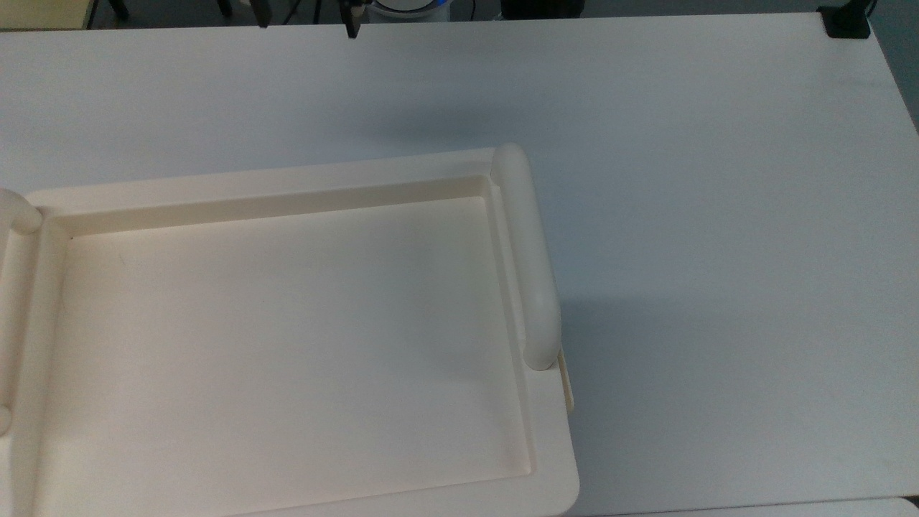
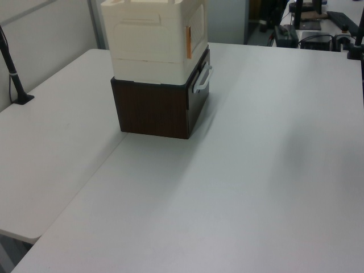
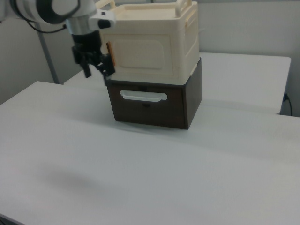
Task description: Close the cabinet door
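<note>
Cream plastic, thin and flat: the cabinet door [image 3: 143, 54] is likely light and fairly stiff, swinging freely on its hinge. A gentle flat push should move it and no grasp is needed. The best place to press would be the free edge, away from the orange strip [image 3: 108, 49] that runs along one upright edge of the cabinet's front. The smooth face offers little to grip, so a pinch would probably slip.

The door sits on the cabinet's front, above the dark wooden drawer [image 3: 150, 103] with its white handle [image 3: 143, 96]. In the right view it looks flush with the cabinet body, so the closing seems done or nearly so.

The right view shows the gripper [image 3: 97, 70] just beside the cabinet's front corner, at the right view's left. Its jaws are spread apart and carry nothing, and they are clear of the door. The top view catches just the two fingertips [image 1: 351, 27], well apart from the cabinet top [image 1: 287, 176], confirming the spread. It also shows a thin cream strip [image 1: 569, 384] poking out past the cabinet top's edge, perhaps the door's edge. The left view shows the door [image 2: 197, 25] nearly edge-on with the orange strip, a good angle for checking any gap, and none is plain there.
</note>
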You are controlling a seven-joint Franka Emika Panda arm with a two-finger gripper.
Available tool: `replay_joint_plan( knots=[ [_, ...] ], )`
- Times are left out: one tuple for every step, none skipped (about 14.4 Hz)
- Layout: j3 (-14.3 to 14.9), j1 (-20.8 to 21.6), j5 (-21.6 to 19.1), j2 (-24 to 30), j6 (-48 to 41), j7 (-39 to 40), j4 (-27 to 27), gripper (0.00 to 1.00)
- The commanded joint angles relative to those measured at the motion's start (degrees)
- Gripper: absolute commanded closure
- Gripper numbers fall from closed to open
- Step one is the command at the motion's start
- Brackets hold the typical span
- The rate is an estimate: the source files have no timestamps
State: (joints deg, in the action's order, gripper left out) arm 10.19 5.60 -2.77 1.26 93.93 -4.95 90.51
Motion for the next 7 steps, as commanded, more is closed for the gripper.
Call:
replay_joint_plan(
  knots=[
    [0.09, 1.08, 1.19, 3.74, -5.24, 1.17, 1.86, 0.0],
    [0.18, 0.73, 1.1, 3.83, -4.72, 3.18, 2.13, 0.0],
    [0.27, 0.38, 1.19, 3.66, -4.02, 5.11, 2.13, 0.0],
    [0.27, 0.03, 1.1, 3.48, -2.36, 6.61, 2.13, 0.0],
    [0.27, -0.23, 1.1, 3.31, -0.95, 6.97, 2.04, 0.0],
    [0.27, -0.32, 1.1, 3.05, -0.16, 6.98, 1.96, 0.0],
    [0.27, -0.24, 1.1, 2.69, 0.37, 6.98, 1.95, 0.0]
  ],
)
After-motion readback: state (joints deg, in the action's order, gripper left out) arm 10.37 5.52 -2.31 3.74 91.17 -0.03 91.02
